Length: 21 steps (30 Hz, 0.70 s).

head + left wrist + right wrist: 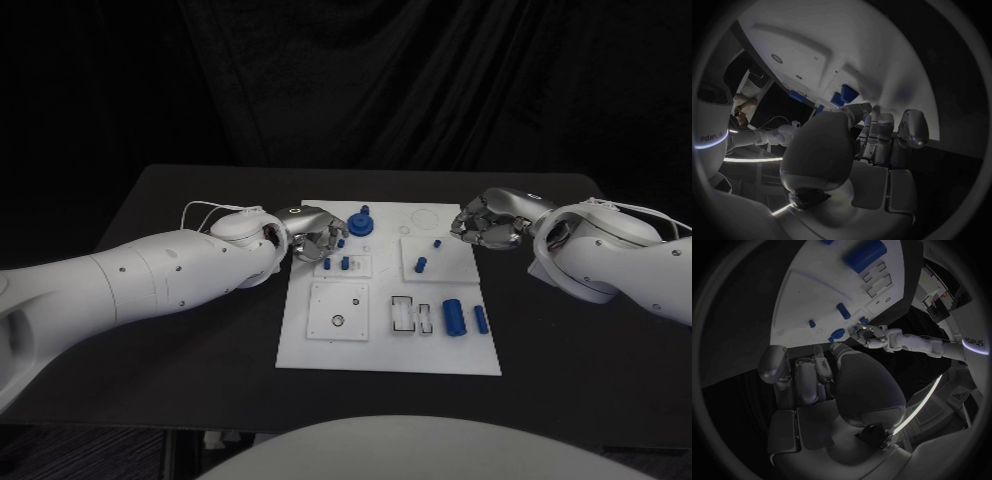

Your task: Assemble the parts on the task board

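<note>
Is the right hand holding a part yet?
No. The right hand hovers at the task board's far right corner, fingers curled; its wrist view shows nothing between its fingers.

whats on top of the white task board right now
Small blue parts sit on the task board: a round knobbed piece, short pegs, a peg and two cylinders. The left hand covers its left far edge.
</note>
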### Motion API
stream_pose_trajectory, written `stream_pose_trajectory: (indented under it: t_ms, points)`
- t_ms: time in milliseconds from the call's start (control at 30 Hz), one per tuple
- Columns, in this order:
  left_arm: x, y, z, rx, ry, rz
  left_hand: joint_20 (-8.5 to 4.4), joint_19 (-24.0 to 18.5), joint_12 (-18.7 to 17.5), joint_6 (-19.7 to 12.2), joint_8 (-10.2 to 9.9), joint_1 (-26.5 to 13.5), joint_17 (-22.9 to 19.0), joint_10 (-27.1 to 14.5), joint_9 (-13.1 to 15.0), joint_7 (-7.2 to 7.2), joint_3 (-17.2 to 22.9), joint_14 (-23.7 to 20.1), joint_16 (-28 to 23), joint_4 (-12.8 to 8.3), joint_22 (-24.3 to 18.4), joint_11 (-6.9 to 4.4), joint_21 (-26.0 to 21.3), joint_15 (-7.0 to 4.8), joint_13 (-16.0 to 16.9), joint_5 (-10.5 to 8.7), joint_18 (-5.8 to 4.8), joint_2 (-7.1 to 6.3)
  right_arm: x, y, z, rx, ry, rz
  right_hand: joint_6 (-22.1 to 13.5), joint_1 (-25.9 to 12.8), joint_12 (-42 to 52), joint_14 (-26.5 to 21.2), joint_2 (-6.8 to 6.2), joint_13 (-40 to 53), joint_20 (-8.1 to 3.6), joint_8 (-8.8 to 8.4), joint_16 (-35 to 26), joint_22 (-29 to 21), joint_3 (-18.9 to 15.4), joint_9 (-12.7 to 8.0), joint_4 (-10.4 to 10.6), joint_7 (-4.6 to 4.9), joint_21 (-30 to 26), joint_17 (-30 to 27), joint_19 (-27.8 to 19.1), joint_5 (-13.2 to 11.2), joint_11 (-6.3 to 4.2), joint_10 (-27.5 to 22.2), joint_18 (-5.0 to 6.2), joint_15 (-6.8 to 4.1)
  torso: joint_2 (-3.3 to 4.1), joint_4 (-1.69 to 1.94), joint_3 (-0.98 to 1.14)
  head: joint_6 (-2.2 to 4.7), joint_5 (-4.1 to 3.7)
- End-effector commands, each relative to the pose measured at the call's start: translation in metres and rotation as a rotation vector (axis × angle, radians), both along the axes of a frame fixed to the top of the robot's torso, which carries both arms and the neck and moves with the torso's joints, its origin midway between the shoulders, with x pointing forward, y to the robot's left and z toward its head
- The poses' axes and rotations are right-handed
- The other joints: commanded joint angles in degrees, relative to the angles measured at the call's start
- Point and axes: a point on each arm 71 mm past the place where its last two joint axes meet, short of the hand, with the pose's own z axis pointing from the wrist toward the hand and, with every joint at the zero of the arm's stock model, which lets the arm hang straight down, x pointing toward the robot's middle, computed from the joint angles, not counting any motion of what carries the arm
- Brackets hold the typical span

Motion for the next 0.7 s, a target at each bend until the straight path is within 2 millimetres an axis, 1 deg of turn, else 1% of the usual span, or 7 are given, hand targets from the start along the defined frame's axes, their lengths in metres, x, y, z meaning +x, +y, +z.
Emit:
stream_pose_trajectory:
  t_ms: [33,367,467,533,633,667,700]
  points:
    - [0.0,0.001,0.0,-0.008,-0.013,0.003,0.11,-0.36,-0.24,-1.05,-0.12,-0.1,-0.21,-0.56,-0.78,-0.39,0.24,-0.51,-0.26,-0.07,8.14,0.03,-0.36,0.06,-0.2,-0.24,0.41,-0.5,0.0,-0.001,-0.001,-0.008,0.002,-0.006,0.25,0.41,-0.38,-0.48,-0.21,0.36,0.16,0.09,-0.14,7.71,0.38,-0.05,0.01,-0.02,-0.28,1.55,-0.36,0.11,-0.04,-0.41,0.63,-0.05,-0.01,0.03,-0.01,-0.01,-0.02]
    - [0.003,0.019,0.013,-0.091,-0.189,0.052,0.14,-1.99,0.82,-3.61,0.07,0.16,-2.76,-0.54,-3.02,0.42,0.02,-2.66,-1.44,-0.2,7.6,-0.04,-1.82,0.02,0.24,-0.72,0.81,-0.27,-0.001,-0.002,-0.001,-0.007,0.001,-0.008,0.25,0.41,-0.38,-0.48,-0.21,0.36,0.16,0.09,-0.14,7.71,0.38,-0.05,0.01,-0.02,-0.28,1.55,-0.36,0.11,-0.04,-0.41,0.63,-0.05,-0.01,0.04,-0.03,-0.01,0.08]
    - [0.002,0.031,0.019,-0.125,-0.262,0.061,0.27,-13.03,1.6,-2.17,0.34,0.43,-14.45,-1.27,-4.07,1.25,0.65,-14.92,-9.41,0.05,4.46,0.23,-11.07,0.38,0.36,-2.66,2.95,-0.61,-0.001,-0.003,0.0,-0.002,-0.008,-0.008,0.35,0.56,-1.14,-0.53,-0.37,-0.27,0.16,0.13,-0.23,7.68,0.51,-0.05,-0.08,-0.03,-0.41,1.46,-0.4,0.12,-0.04,-1.32,0.65,-0.06,0.0,0.01,-0.05,-0.01,0.03]
    - [-0.002,0.041,0.024,-0.161,-0.308,0.064,0.44,-19.27,1.91,-1.51,0.38,0.29,-15.64,-1.96,-4.58,1.37,0.68,-17.8,-11.42,0.5,2.94,0.39,-16.22,0.65,0.32,-2.96,3.93,-0.73,-0.002,-0.003,0.002,0.007,-0.023,-0.006,0.46,1.16,-2.81,-0.61,-0.65,-1.56,0.15,0.17,-0.35,7.67,0.91,-0.04,-0.29,-0.02,-0.49,1.33,-0.41,0.13,-0.02,-3.24,0.66,-0.05,0.01,0.01,-0.07,-0.01,-0.02]
    - [-0.008,0.057,0.031,-0.266,-0.324,0.073,0.83,-29.18,2.21,-0.47,0.46,-0.62,-17.06,-3.78,-5.22,1.46,0.29,-22.79,-15.45,2.11,0.63,0.72,-24.52,1.4,0.24,-3.51,4.98,-0.75,-0.003,-0.003,0.005,0.024,-0.05,-0.001,0.73,3.41,-11.26,-0.73,-1.5,-8.2,0.2,0.27,-0.55,7.57,2.41,0.02,-0.95,0.16,-1.01,1.13,-0.57,0.28,0.2,-11.55,0.73,0.1,-0.04,0.07,-0.1,-0.01,0.0]
    - [-0.01,0.061,0.033,-0.308,-0.32,0.078,0.86,-33.67,2.43,0.37,0.61,-0.95,-18.52,-4.88,-5.41,1.13,-0.11,-27.35,-19.37,3.21,0.1,0.86,-27.53,1.78,0.25,-3.53,4.46,-0.94,-0.002,-0.002,0.007,0.029,-0.059,0.001,0.99,5.35,-19.93,-0.93,-2.34,-15.01,0.26,0.42,-0.85,7.49,3.55,0.12,-1.95,0.32,-1.42,0.83,-0.74,0.94,0.41,-19.93,0.78,0.18,-0.04,0.08,-0.11,-0.01,0.03]
    - [-0.013,0.067,0.035,-0.364,-0.309,0.085,0.87,-36.6,2.43,1.97,1.25,-1.51,-19.84,-5.99,-5.32,1.41,-0.41,-31.1,-22.56,4.34,-0.28,0.7,-29.47,2.19,0.23,-2.53,4.03,-0.88,-0.002,-0.001,0.009,0.034,-0.07,0.005,1.42,6.53,-23.75,-1.09,-3.0,-18.23,0.36,0.67,-1.06,7.44,4.31,0.3,-2.62,0.4,-1.7,0.62,-0.86,1.72,0.54,-22.74,0.82,0.34,-0.05,0.08,-0.11,-0.01,0.04]
